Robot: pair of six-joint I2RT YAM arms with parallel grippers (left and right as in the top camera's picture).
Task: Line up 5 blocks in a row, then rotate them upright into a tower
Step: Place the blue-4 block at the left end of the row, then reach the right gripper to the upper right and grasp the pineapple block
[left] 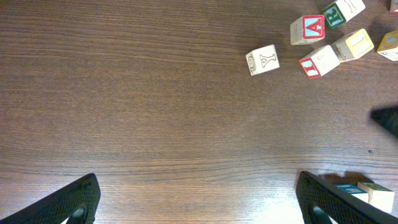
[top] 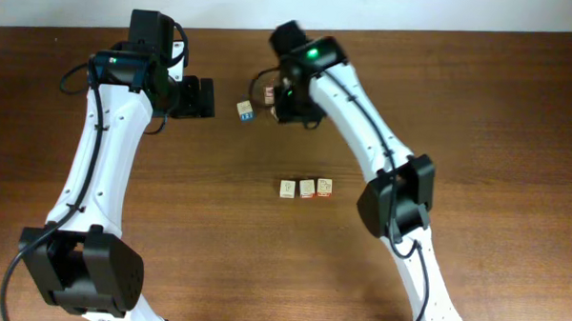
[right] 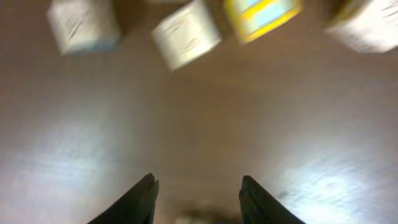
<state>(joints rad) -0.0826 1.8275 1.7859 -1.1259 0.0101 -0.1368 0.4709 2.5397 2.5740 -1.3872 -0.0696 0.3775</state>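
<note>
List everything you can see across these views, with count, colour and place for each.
row of blocks: three, pale wood, side by side at the table's centre.
cluster of blocks: about six, pale with red, green or yellow faces, far side, by the right hand.
blue-print cube: one, pale with blue, between the two hands.
table: one, dark brown wood.
left hand: one, black fingers, open and empty, far left.
right hand: one, black fingers, open and empty, just short of the cluster.

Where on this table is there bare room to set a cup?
Bare wood between the left arm and the row of three blocks, and beyond the right arm. Crowded up top: cubes cluster by the right gripper.
</note>
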